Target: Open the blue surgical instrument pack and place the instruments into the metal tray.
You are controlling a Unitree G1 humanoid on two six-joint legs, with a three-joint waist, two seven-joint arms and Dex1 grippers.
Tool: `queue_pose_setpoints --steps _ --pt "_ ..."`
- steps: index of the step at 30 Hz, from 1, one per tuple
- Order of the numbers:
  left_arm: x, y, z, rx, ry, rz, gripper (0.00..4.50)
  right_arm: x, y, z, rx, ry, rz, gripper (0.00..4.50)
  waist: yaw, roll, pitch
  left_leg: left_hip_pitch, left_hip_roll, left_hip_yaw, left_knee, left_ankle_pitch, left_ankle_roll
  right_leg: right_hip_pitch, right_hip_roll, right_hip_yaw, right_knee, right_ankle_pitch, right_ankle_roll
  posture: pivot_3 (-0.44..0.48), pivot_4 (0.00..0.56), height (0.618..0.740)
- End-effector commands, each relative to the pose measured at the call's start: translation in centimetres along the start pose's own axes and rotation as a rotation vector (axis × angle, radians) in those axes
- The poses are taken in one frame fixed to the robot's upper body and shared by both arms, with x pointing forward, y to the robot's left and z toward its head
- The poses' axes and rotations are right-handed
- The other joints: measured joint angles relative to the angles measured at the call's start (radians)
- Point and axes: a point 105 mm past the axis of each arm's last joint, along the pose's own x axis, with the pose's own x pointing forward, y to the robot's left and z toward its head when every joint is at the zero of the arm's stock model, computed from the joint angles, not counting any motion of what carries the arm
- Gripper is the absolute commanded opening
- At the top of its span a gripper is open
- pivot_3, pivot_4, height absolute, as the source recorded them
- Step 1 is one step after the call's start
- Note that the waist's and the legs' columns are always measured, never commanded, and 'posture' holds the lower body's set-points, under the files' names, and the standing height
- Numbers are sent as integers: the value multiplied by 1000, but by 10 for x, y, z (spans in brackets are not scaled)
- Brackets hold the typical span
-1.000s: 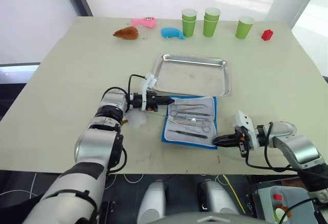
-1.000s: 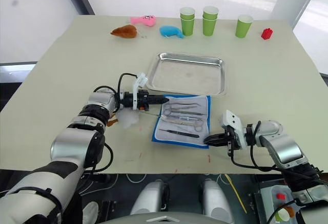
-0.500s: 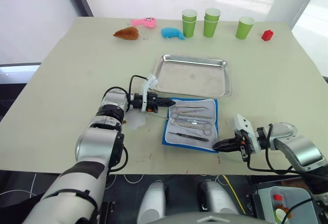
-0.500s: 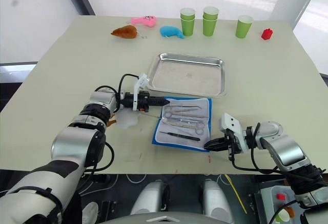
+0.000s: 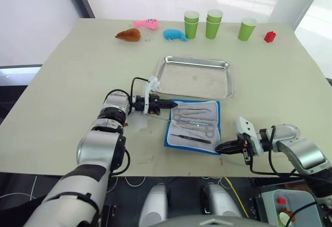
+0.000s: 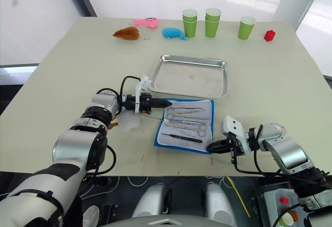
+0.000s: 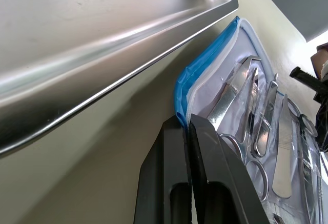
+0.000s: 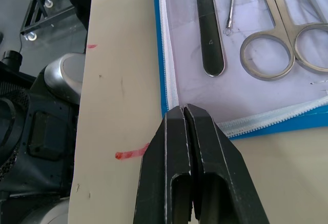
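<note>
- Blue surgical instrument pack (image 5: 193, 125) lies unfolded on your worktop (image 5: 78, 76), just beside the metal tray (image 5: 194, 76); soft blue fabric, pale lining.
- Instruments (image 8: 266, 39) rest on that lining: slim silver ring-handled tools, plus one dark flat handle stamped "4" (the only writing you can read).
- Your left end effector (image 7: 185, 126) is pinched on the pack's edge.
- Your right end effector (image 8: 183, 112) is pressed together at the pack's near corner.
</note>
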Motion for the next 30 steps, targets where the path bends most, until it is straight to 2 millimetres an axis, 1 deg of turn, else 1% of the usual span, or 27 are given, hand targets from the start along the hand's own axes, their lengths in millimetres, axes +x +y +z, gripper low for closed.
queue_pose_setpoints --steps 1,4,7,9,10,14,15,17,21,25,30 --pt "3 4 -28 -109 50 6 0 3 2 -14 32 44 0 44 0 0 0 0 0 0 0 0 0 0 0 0 0 0 0 0 150 740" --pt "3 2 -29 -135 46 -4 0 4 1 -15 26 43 -2 44 -1 0 0 0 0 0 0 0 0 0 0 0 0 0 0 0 150 740" --pt "3 5 -28 -139 36 18 920 3 1 -15 22 44 -4 0 -1 0 -1 0 0 0 0 0 0 0 0 0 0 0 0 0 150 740" --pt "4 7 -27 -149 12 36 1867 3 0 -16 19 48 -6 0 1 0 -4 1 0 0 0 0 0 1 0 -1 0 0 0 0 150 740" --pt "4 7 -26 -155 -1 39 2199 2 0 -17 18 49 -7 0 1 1 -5 2 0 0 0 0 0 2 0 -1 0 0 0 0 150 740" --pt "2 8 -20 -193 -56 40 4056 1 0 -18 15 54 -11 0 0 2 -6 9 0 -1 0 0 0 9 0 -1 -1 0 0 0 150 740" --pt "2 8 -20 -196 -59 38 4449 1 0 -18 14 55 -11 0 -2 2 -6 11 0 -1 -1 0 0 11 0 -1 -1 -1 0 0 150 740" --pt "1 7 -19 -209 -80 28 4449 1 0 -19 13 58 -11 0 -3 2 -7 14 0 0 -2 0 0 14 0 0 -2 -1 1 0 150 740" --pt "-1 7 -20 -228 -100 20 4449 2 0 -19 12 61 -10 0 -4 2 -7 14 0 0 -2 0 0 14 0 0 -2 -1 1 0 150 740" --pt "-3 8 -25 -249 -109 21 4449 2 0 -19 11 59 -9 0 -4 2 -7 14 0 0 -2 0 0 14 0 0 -2 -1 1 0 150 740" --pt "-12 11 -29 -254 -120 32 4449 2 1 -19 10 61 1 0 -10 2 -7 15 0 0 -2 0 0 14 0 0 -2 -1 1 0 150 740"
